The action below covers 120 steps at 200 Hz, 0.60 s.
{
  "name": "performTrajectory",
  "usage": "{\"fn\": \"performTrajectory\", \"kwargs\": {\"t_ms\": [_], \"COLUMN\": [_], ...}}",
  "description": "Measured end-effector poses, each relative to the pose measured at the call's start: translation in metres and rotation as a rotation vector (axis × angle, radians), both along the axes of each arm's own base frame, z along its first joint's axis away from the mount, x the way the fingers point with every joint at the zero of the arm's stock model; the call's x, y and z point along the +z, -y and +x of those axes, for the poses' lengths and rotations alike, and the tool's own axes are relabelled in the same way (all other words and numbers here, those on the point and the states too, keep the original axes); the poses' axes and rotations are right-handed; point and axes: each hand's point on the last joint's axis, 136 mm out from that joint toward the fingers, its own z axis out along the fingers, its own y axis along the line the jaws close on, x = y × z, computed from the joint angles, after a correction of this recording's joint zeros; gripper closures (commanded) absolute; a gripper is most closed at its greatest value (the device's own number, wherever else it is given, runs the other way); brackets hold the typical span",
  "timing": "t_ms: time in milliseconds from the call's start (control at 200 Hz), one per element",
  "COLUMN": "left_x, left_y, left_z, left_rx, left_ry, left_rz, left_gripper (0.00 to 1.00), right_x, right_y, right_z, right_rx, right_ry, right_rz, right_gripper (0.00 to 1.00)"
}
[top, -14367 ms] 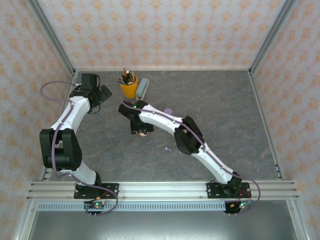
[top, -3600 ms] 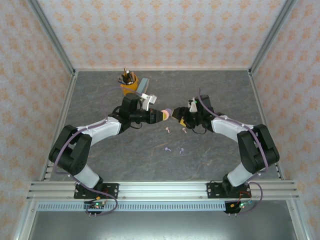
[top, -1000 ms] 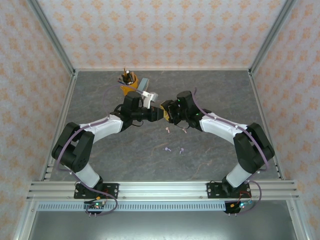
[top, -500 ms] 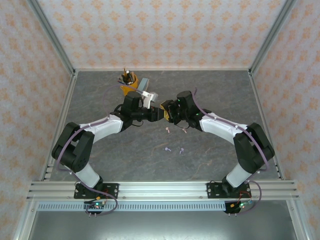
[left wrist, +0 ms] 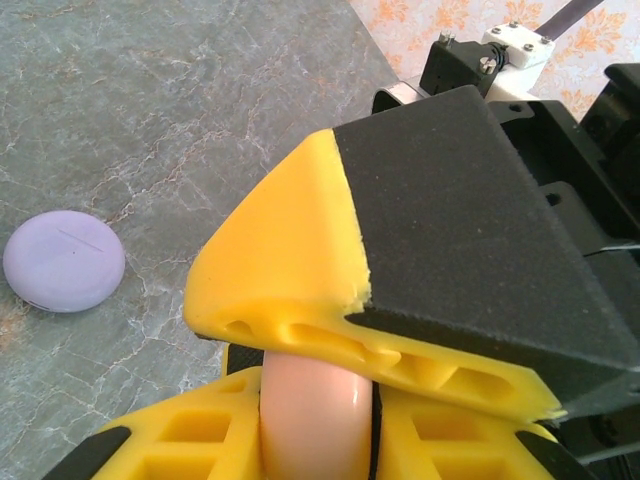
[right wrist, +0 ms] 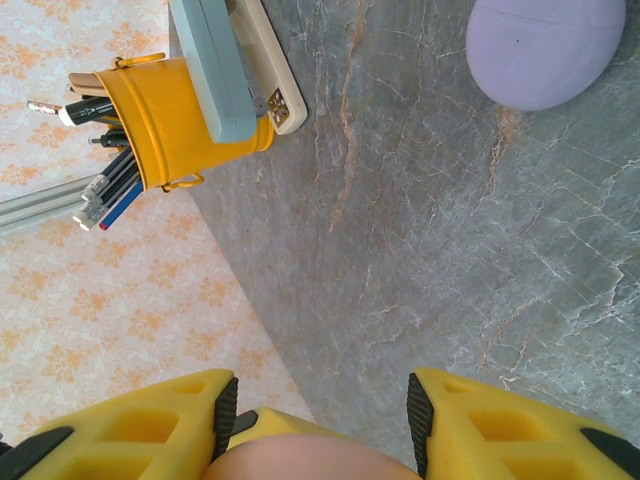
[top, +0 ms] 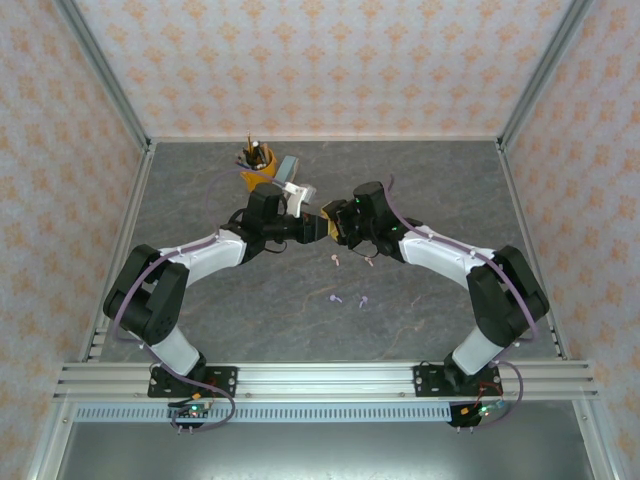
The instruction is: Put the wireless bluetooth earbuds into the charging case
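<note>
Grey marbled tabletop (top: 450, 190) between peach-patterned walls carries everything. Judging by how things lie, the task is barely begun, since no bud sits in a case. Two pale pink stemmed plastic earbuds (top: 338, 259) and two lilac stemmed plastic earbuds (top: 363, 301) lie loose near the middle of the table, on the near side of the grippers, the pink pair closer to them. A lilac round plastic disc (left wrist: 65, 262) rests flat on the table apart from both arms and is probably a second case, closed.

Toward the far edge, about midway between the side edges, the left gripper (top: 322, 228) and the right gripper (top: 340, 222) meet tip to tip. The left gripper's yellow fingers (left wrist: 170, 445) pinch a pale pink round plastic disc (left wrist: 312, 400) held on edge. I take it for the charging case, and no opening shows. The right gripper stands partly spread, with the same disc filling the gap between its fingers (right wrist: 130, 420), so it seems clamped on it too, perhaps to pry the lid. Opening the case, seating the buds and closing it are all left to do.
</note>
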Motion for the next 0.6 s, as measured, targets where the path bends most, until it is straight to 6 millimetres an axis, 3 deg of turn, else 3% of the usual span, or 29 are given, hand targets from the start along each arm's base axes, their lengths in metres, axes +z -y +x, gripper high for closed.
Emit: {"fn": "performTrajectory", "kwargs": {"t_ms": [195,375,510,601], "left_x": [0.000,-0.001,-0.005,-0.006], "left_y": [0.000,-0.001,-0.005,-0.006], "left_z": [-0.001,-0.001,-0.001,0.000], "left_rx": [0.003,0.007,0.017,0.019], "left_ry": [-0.004,-0.005,-0.014,-0.016], "left_rz": [-0.003,-0.001,0.006,0.006], "left_gripper": [0.84,0.89,0.91,0.94], "right_x": [0.000,0.000,0.008,0.028], "right_y": [0.000,0.002,0.030,0.062], "right_z": [0.000,0.002,0.008,0.011], "right_rx": [0.000,0.002,-0.029,-0.064], "right_ry": [-0.001,0.008,0.046,0.115], "right_rz": [0.000,-0.005,-0.043,-0.085], "right_gripper": [0.57,0.33,0.26,0.25]}}
